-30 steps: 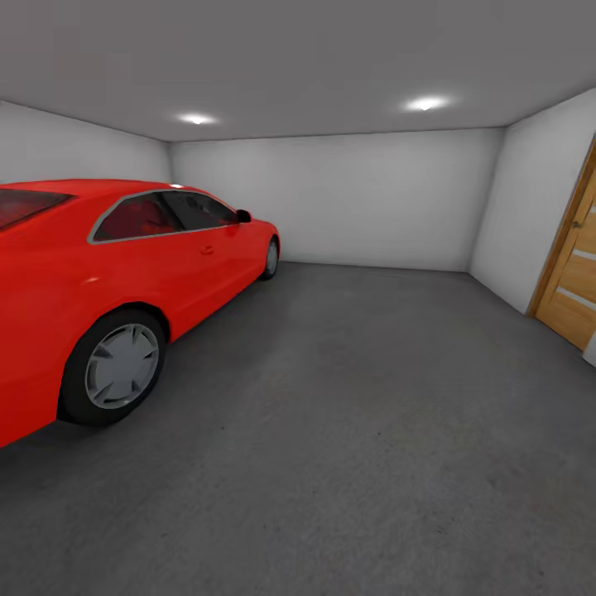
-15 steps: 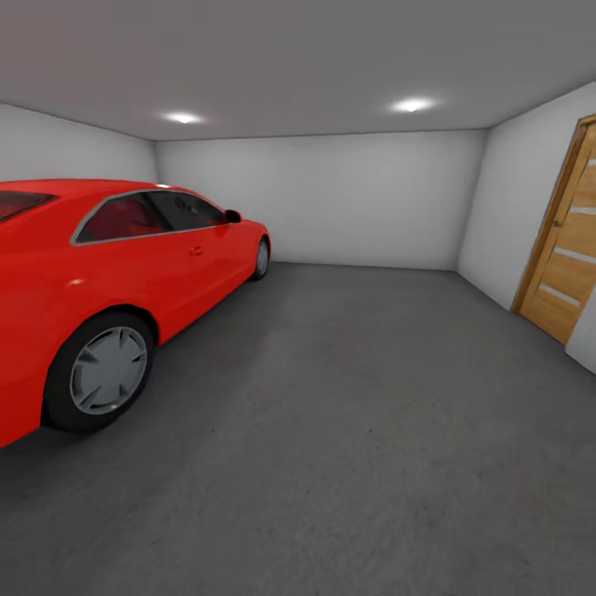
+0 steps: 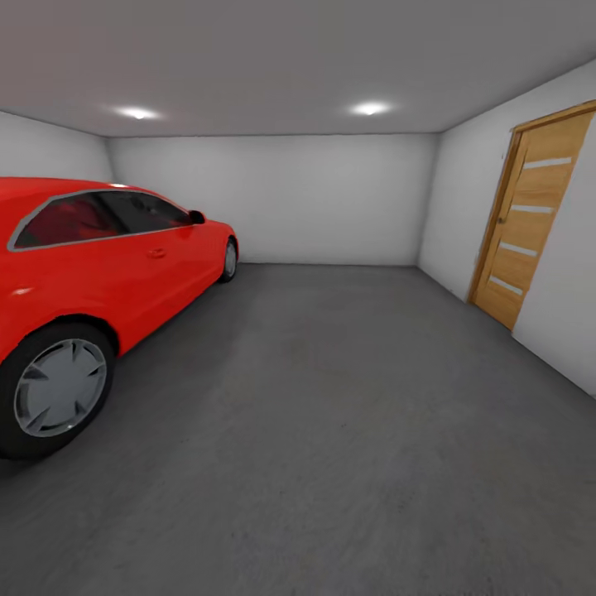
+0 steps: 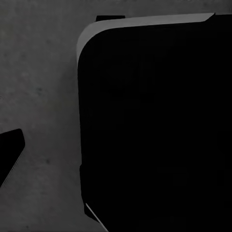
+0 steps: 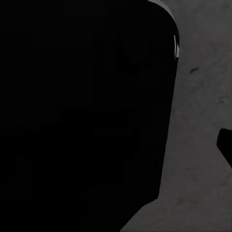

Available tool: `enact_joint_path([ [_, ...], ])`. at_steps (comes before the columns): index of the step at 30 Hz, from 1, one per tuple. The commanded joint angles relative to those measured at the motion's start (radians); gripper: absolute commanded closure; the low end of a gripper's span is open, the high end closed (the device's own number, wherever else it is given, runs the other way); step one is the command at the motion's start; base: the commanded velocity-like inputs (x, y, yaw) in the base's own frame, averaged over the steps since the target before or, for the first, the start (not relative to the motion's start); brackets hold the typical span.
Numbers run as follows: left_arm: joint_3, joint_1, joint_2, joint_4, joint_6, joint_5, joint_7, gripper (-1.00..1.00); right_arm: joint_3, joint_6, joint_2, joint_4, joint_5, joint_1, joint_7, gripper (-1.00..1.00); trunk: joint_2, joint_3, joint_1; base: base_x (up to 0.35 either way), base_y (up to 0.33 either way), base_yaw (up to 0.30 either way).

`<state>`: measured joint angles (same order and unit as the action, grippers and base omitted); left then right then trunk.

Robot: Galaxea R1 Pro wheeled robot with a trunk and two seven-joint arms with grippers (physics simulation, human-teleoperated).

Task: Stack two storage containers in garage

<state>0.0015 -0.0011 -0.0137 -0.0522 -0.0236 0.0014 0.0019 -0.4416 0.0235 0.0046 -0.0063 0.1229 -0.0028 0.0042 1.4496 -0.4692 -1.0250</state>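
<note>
A red car (image 3: pixel 91 273) stands along the left side of the frame in the garage (image 3: pixel 273 199), its nose toward the white back wall (image 3: pixel 331 199) and its rear wheel (image 3: pixel 58 387) large at the lower left edge. Dark grey, faintly mottled concrete, the floor (image 3: pixel 331 397), spreads from the bottom of the frame up to that wall. At the right of the frame a wooden door (image 3: pixel 530 223) with pale horizontal strips sits shut in the white side wall. Two ceiling spotlights (image 3: pixel 370 108) glow at the upper left and upper centre.

In the left wrist view a large black rounded body with a pale grey top edge (image 4: pixel 145 21) covers most of the picture above the concrete, and a small dark shape (image 4: pixel 9 150) juts in at the edge; in the right wrist view a similar black mass (image 5: pixel 82 111) hangs over the same grey concrete. Whether either claw is apart or together cannot be told from these dark shapes. The head view holds no orange-red container on the concrete.
</note>
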Motion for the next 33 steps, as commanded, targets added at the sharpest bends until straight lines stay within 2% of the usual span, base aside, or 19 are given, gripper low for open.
enact_joint_path([
  [1, 0.0, 0.0, 0.0, 0.0, -0.002, 0.0, 0.0, -1.0, -0.054, 0.003, 0.0, 0.0, 0.011, 0.0, 0.0, -1.0, 0.0, -0.001, 0.0, 0.0, 0.0, -0.282],
  [33, 0.0, 0.0, 0.0, 0.0, -0.002, 0.0, 0.0, -1.0, -0.057, 0.004, 0.0, 0.0, 0.011, 0.0, 0.0, -1.0, 0.0, -0.001, 0.0, 0.0, 0.0, -0.282],
])
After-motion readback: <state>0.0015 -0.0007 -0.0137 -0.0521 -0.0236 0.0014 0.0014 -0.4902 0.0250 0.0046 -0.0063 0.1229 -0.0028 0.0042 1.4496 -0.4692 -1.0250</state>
